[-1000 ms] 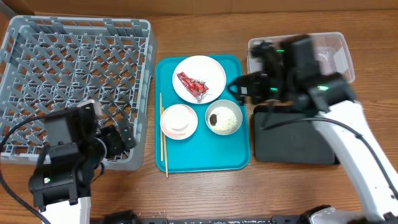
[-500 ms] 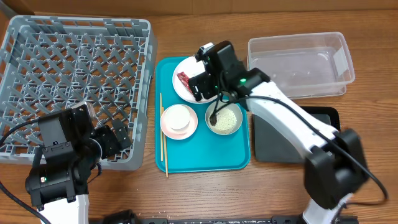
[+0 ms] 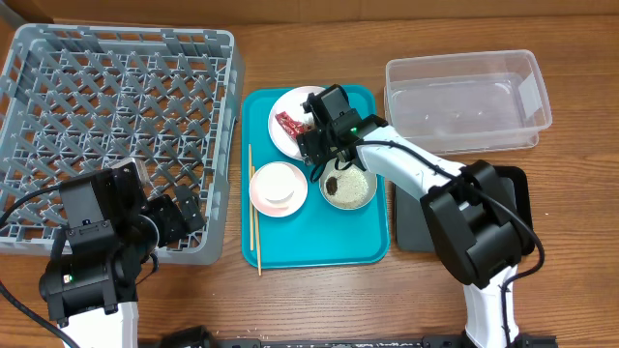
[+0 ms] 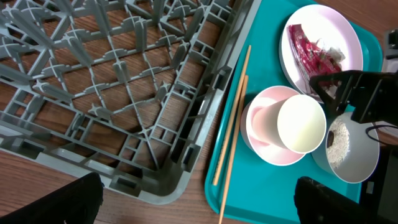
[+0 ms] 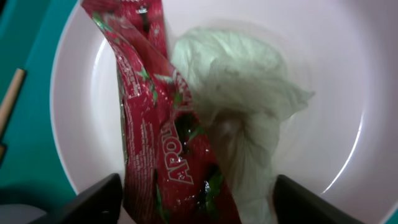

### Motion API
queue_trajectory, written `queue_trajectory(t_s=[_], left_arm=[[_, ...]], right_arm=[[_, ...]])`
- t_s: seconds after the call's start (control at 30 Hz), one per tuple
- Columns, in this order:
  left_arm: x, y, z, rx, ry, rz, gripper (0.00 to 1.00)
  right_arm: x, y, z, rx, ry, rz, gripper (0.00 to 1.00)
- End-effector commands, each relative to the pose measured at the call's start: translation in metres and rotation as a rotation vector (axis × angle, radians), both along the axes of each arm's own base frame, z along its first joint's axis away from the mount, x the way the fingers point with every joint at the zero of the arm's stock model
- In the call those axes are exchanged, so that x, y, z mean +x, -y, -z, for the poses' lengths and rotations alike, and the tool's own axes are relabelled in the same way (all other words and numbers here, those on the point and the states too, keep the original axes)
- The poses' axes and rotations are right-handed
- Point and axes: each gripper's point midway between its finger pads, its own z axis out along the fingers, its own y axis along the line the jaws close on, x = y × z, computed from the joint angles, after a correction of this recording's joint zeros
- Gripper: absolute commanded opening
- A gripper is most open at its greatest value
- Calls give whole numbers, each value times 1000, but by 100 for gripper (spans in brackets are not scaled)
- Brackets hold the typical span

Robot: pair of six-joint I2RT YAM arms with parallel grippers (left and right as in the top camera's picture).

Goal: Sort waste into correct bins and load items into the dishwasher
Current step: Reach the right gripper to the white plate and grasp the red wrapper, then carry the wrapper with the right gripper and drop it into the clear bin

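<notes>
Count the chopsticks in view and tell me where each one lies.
2. Both chopsticks lie side by side on the teal tray, along its edge next to the dish rack. One reaches further toward the tray's near edge. None appear hidden.

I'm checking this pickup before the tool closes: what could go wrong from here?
The open right tool straddles both the red wrapper and the white paper on the plate, so one close may grab both, though they may need separate sorting. Its arm also passes right by the bowl of rice; a careless lift could spill grains onto the teal tray.
</notes>
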Motion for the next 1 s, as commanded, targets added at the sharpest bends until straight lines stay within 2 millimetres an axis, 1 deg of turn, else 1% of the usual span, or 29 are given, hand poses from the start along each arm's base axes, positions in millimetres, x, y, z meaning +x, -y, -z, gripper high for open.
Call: queue_trajectory(t_s=[0.0,0.07,0.1,0.17,0.2,0.27,0.33,0.37,0.43,0.5,0.57,0.6,0.63,0.67,0.7,0.73,0.8,0.87,0.97], left_arm=[[4,0,-10,-10,28,-9,100],[4,0,-10,-10,29,-10,100],[4,0,-10,-10,29,-9,100],[4,0,-10,-10,30,-9,100],[4,0,-10,-9,30,-9,100],[4,0,-10,-9,30,-9,100],[4,0,-10,-9,30,-9,100],[4,0,-10,-9,30,-9,100],[4,0,-10,-8,30,-7,100],[4,0,-10,-8,29,-8,100],[4,0,-10,-8,30,-8,100],[4,0,-10,-8,30,-7,100],[4,0,-10,-8,31,-7,100],[4,0,-10,-8,31,-7,100],[4,0,-10,-8,31,-7,100],[4,0,-10,-7,31,-7,100],[4,0,-10,-8,32,-7,100],[5,-1,-10,-7,34,-7,100],[5,-1,-11,-6,36,-7,100]], right_arm=[[7,-4,-8,17,22,15,63],[6,-4,-7,20,15,12,49],[5,-4,-7,18,12,12,37],[5,-4,-7,21,7,22,24],[5,-3,-9,23,7,24,20],[6,-3,-18,29,17,26,10],[12,-3,-35,47,46,33,4],[14,-3,-43,56,59,35,4],[20,1,-70,73,103,50,4],[25,9,-95,82,148,73,4],[31,25,-128,92,209,112,4],[33,38,-145,91,240,141,4],[36,56,-165,84,273,183,4],[37,71,-175,78,289,220,4],[38,96,-188,61,303,280,4],[39,130,-192,33,285,362,4],[37,158,-182,7,235,421,4],[34,181,-165,-18,165,458,4],[27,203,-140,-51,66,493,4]])
